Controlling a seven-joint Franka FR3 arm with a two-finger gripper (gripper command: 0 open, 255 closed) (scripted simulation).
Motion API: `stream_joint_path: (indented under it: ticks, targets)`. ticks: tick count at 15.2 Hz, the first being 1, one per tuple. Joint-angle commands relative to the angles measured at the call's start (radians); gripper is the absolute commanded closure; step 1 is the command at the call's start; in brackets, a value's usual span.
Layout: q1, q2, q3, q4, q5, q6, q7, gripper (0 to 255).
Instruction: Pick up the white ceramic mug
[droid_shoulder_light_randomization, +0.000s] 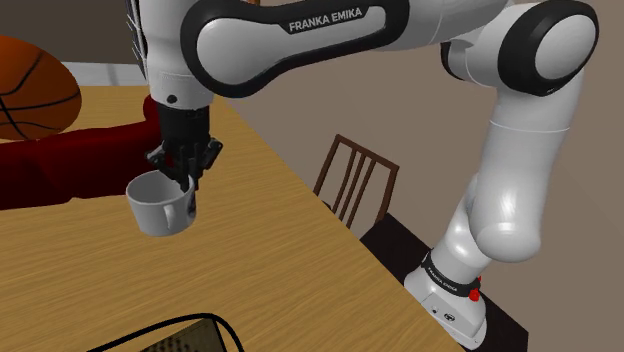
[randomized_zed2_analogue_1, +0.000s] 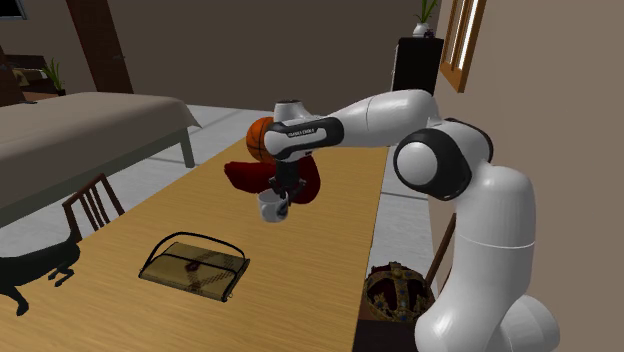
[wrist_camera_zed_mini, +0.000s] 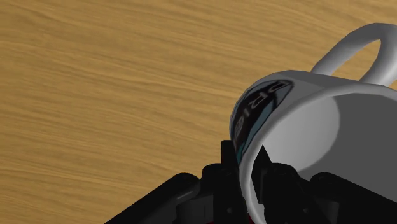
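1. My gripper (droid_shoulder_light_randomization: 185, 172) is clenched on the white mug (droid_shoulder_light_randomization: 158, 208). It pinches the rim wall, with one black finger inside the cup and one outside.
2. The mug hangs below the gripper, tilted, over the wooden surface (droid_shoulder_light_randomization: 280, 280) towards the shoulder view's left. I judge it clear of the wood, though I cannot make out the gap.
3. It looks smooth and glazed, with a thick rounded lip, a loop handle on the side away from the fingers, and a dark printed patch on the outer wall.
4. I expect it to be rigid, fairly light and slippery. A one-sided rim pinch lets it swing, which would explain the tilt.
5. Ceramic chips if dropped, so I would move slowly. Pinching the wall close to the handle would steady it better than taking the handle itself.
6. The surface has a matte, streaky, warm brown grain. At its far left lie an orange basketball (droid_shoulder_light_randomization: 30, 90) and a soft dark-red mass (droid_shoulder_light_randomization: 70, 160).
7. A slatted wooden chair (droid_shoulder_light_randomization: 355, 180) stands beyond the surface's right edge.
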Motion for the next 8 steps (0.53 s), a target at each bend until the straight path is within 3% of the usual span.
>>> stream_joint_path:
  ticks: [1,8]
  targets:
    - [-0.001,-0.005,0.0,0.023,0.003,-0.025,-0.003,255]
    - [0.0,-0.015,0.003,0.08,0.009,-0.091,-0.005,255]
